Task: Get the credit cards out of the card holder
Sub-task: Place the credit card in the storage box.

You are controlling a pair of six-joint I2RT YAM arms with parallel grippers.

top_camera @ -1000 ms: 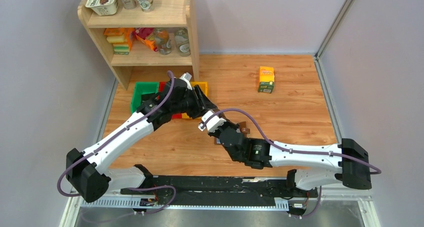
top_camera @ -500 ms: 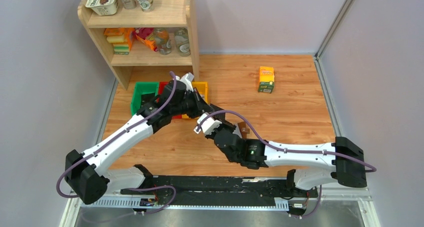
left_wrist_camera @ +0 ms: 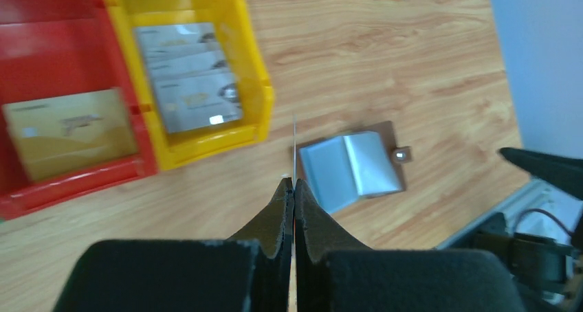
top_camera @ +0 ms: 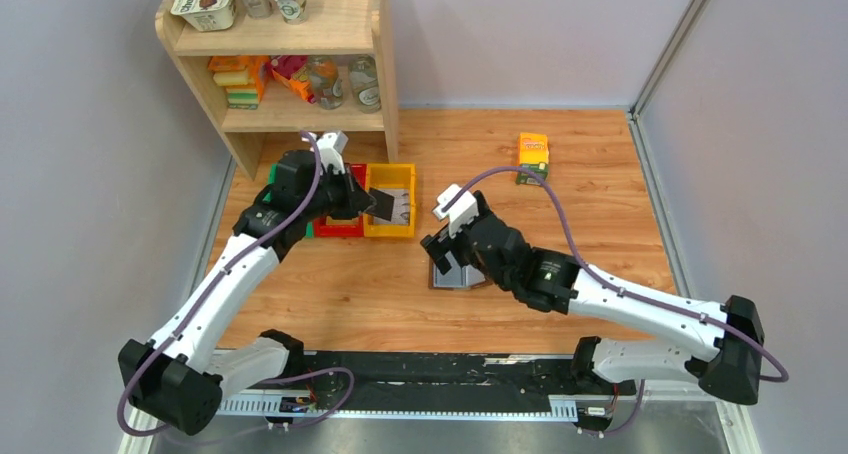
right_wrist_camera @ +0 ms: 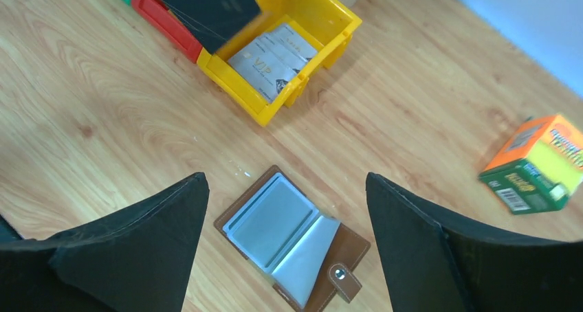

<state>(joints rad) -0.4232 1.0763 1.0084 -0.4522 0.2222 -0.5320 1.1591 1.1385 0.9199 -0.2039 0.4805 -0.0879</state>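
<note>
The brown card holder lies open on the wooden table, its pale clear sleeves facing up and its clasp tab at the lower right. My right gripper hangs open above it, one finger on each side, touching nothing. My left gripper is shut on a dark credit card, seen edge-on as a thin line in the left wrist view. In the top view that card hangs over the yellow bin, left of the card holder. Silver cards lie in the yellow bin.
A red bin holds a gold card, with a green bin beside it. An orange-green carton stands at the back right. A wooden shelf with goods rises behind the bins. Grey walls close in the table.
My left gripper shut on the dark card and carried it left, from my right gripper to over the bins. My right gripper opened and stayed above the holder.
</note>
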